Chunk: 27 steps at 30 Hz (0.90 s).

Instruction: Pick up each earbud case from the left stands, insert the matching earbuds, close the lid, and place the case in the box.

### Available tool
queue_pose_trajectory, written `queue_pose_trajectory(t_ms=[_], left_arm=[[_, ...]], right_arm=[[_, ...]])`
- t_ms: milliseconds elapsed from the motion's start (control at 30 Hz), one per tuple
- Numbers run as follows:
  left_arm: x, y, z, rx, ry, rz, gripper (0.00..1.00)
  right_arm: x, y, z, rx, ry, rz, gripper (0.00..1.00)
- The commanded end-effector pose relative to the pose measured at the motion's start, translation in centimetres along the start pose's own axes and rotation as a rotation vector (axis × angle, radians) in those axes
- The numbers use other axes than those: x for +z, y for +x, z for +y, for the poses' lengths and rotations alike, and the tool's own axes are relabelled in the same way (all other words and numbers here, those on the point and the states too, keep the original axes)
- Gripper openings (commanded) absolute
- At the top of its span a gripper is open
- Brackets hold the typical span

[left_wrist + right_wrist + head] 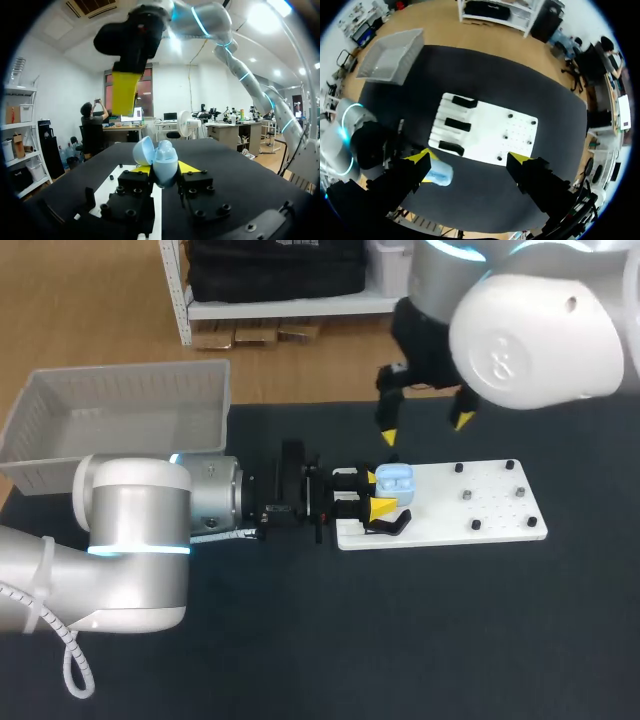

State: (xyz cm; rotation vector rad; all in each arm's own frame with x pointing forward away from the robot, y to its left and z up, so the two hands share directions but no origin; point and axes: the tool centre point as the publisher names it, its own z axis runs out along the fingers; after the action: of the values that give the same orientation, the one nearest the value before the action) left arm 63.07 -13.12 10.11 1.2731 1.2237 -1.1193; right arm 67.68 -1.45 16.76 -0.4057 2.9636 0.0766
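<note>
A light blue earbud case (395, 479) is held over the near left corner of the white board (450, 510), with my left gripper (378, 493) shut on it from two sides. In the left wrist view the case (161, 162) sits between the yellow tips, its lid tilted open. My right gripper (425, 428) hangs open above and just behind the case, with nothing between its fingers. From the right wrist view the case (440, 175) lies below, close to one fingertip (422, 161) of the open right gripper (471, 160).
The white board (487, 131) carries three black stands (457, 124) on its left part and several small black pegs (475, 525) on its right part. A white basket (120, 415) stands at the back left, on the black table (400, 640).
</note>
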Motion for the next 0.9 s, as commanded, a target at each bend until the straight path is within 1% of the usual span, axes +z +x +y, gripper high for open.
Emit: queue_pose_trajectory(t_ms=[33,100,200,400,467,667,700,767,900], left_arm=[[0.0,0.0,-0.3,0.004,-0.011,-0.002,0.00],[0.0,0.0,-0.3,0.004,-0.011,-0.002,0.00],[0.0,0.0,-0.3,0.004,-0.011,-0.002,0.00],[0.0,0.0,-0.3,0.004,-0.011,-0.002,0.00],[0.0,0.0,-0.3,0.004,-0.011,-0.002,0.00],[0.0,0.0,-0.3,0.004,-0.011,-0.002,0.00],[0.0,0.0,-0.3,0.004,-0.011,-0.002,0.00],[0.0,0.0,-0.3,0.004,-0.011,-0.002,0.00],[0.0,0.0,-0.3,0.004,-0.011,-0.002,0.00]], right_arm=[[2.3,-1.0,-0.8,0.023,-0.001,0.028,1.00],[3.1,-0.8,-1.1,0.031,-0.001,0.040,1.00],[3.5,-0.2,-1.1,0.028,-0.009,0.055,1.00],[3.1,1.7,-0.6,-0.007,-0.018,0.075,1.00],[3.1,2.4,-0.5,-0.012,-0.039,0.079,1.00],[3.0,4.2,-0.3,-0.019,-0.068,0.090,1.00],[3.0,4.3,-0.3,-0.019,-0.067,0.084,1.00],[2.5,4.3,-0.6,-0.008,-0.058,0.043,1.00],[0.3,4.2,-1.2,-0.006,-0.055,-0.060,1.00]])
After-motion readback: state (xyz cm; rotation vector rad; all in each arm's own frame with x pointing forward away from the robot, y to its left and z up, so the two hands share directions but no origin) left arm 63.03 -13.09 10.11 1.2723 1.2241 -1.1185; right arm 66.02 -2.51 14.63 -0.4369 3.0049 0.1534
